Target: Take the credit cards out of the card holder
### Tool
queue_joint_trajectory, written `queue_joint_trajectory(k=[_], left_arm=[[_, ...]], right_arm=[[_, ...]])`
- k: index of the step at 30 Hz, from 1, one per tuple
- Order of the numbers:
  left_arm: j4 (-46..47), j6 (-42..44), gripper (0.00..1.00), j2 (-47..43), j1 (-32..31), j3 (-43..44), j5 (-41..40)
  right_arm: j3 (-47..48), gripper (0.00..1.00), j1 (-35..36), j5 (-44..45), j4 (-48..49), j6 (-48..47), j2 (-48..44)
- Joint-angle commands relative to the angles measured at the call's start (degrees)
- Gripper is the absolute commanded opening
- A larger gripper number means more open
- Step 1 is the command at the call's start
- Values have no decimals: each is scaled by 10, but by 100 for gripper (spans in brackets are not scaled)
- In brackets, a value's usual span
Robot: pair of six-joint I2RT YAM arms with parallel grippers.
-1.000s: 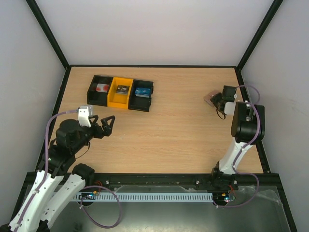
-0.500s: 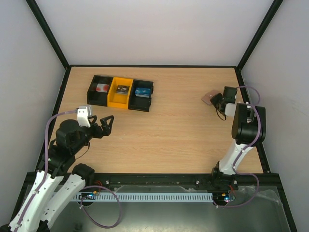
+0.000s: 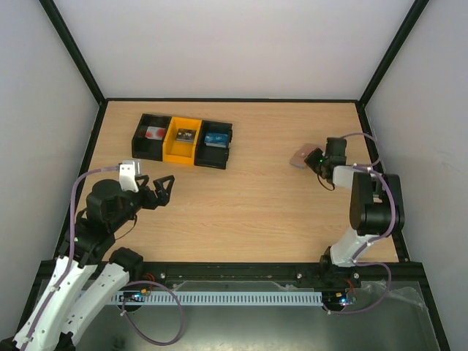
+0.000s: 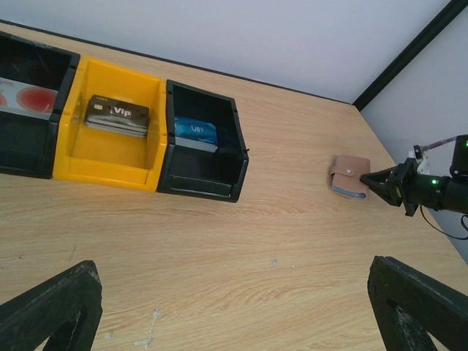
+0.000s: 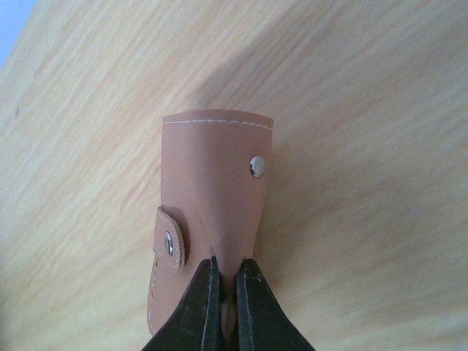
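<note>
Mauve-brown card holder (image 5: 212,190), folded, pinched at edge by right gripper (image 5: 225,267); left gripper (image 3: 159,186) spread wide, well apart.

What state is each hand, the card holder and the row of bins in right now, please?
Card holder: folded shut, pinched at one edge, no card showing.
Right hand: shut on the card holder.
Left hand: open, empty.
Bins: three in a row, a card in each.
</note>
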Motion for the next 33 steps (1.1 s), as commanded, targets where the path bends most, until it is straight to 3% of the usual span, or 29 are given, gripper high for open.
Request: queue_joint_trajectory(k=[1,12,21,26,28,33], left_arm=[[-6,-1,100,13,2,17,23],[14,-65,94,84,2,7,105],[132,-118,82,114,-25,-106,170],[193,-158,79,145,-75,-141,155],[230,-172,74,161,-105,-149,149],[249,-186,70,217,-190,-140,71]], right_arm=[[-46,2,46,-13,-34,-21,-64],[-164,2,211,-33,-45,-1,-239],[-233,2,400,-10,1,108,-382],[-221,2,486,22,17,150,-389],[-218,2,520,37,29,167,-372],[-202,2,595,57,62,194,-302]])
